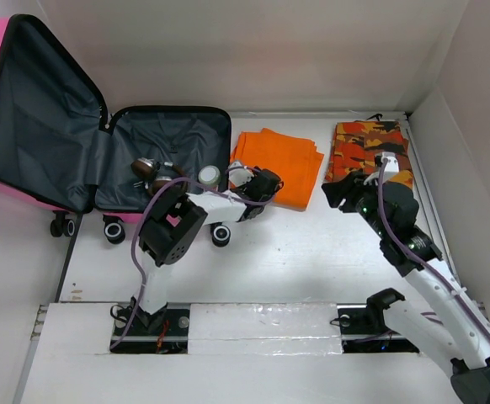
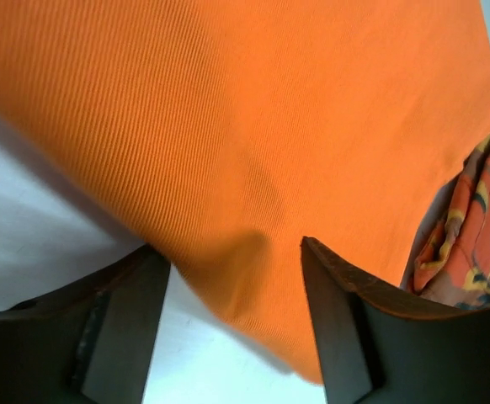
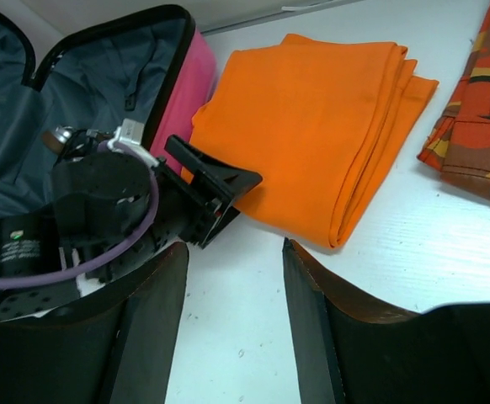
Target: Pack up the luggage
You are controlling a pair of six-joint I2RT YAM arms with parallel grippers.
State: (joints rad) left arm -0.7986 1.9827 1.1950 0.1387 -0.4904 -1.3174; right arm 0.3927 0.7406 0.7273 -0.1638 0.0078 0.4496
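Top external alone shows whole open luggage (image 1: pixel 43 118), left gripper (image 2: pixel 231 244) apart over orange cloth (image 2: pixel 228 109), right gripper (image 3: pixel 234 244) apart.

No legible text; white print on black label (image 3: pixel 22 247), left arm (image 3: pixel 102 202), too tiny.

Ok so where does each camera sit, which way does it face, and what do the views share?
Top external: above and behind the arm bases, looking down on the table; both arms, luggage, orange cloth, camouflage cloth.
Left wrist: on the left arm, close over the orange cloth; the open left tool at bottom.
Right wrist: on the right arm, facing the luggage across the table; the right tool at bottom, the left tool ahead.
Shared: all three show the orange cloth.
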